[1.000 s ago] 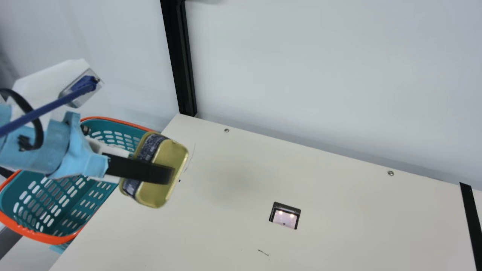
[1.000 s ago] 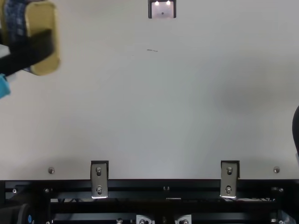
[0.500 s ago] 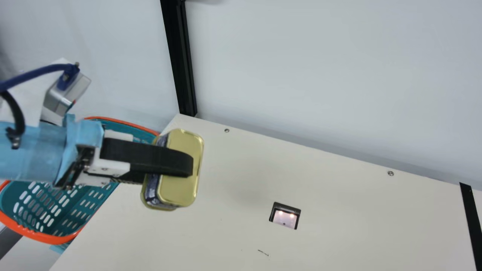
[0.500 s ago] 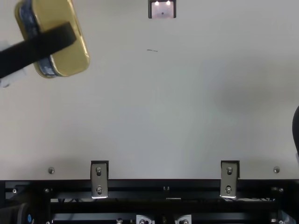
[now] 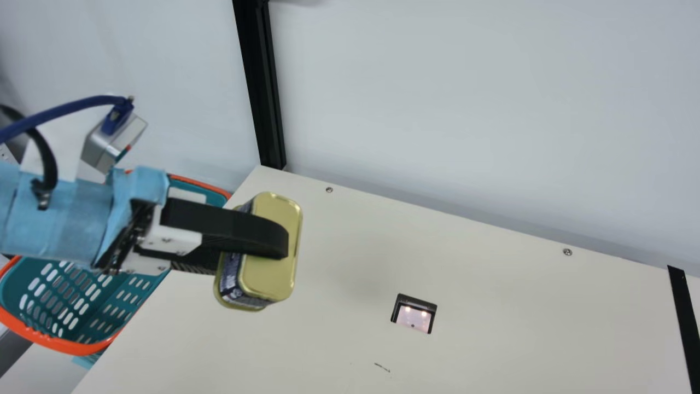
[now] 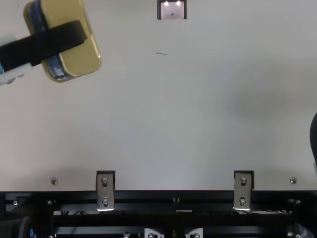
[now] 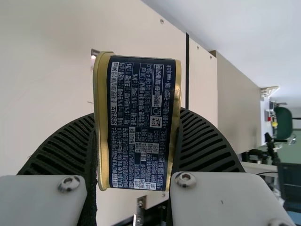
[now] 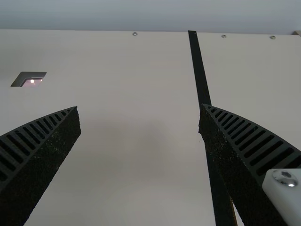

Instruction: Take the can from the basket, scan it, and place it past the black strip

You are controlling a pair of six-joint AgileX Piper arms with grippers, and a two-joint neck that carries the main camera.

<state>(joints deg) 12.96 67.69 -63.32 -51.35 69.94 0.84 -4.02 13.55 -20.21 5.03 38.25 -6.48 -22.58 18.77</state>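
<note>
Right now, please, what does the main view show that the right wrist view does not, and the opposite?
Main view: the basket, the black post, and the can held in the left claw.
Right wrist view: the right claw, its fingers apart.
Both views: the table, the small lit window in it, the black strip and the wall behind.

The left arm comes in from its own side, sleeved in pale blue, its gripper held aloft with both dark ribbed fingers pressing inward. Over on the other side, the right gripper has its fingers spread wide apart.
</note>
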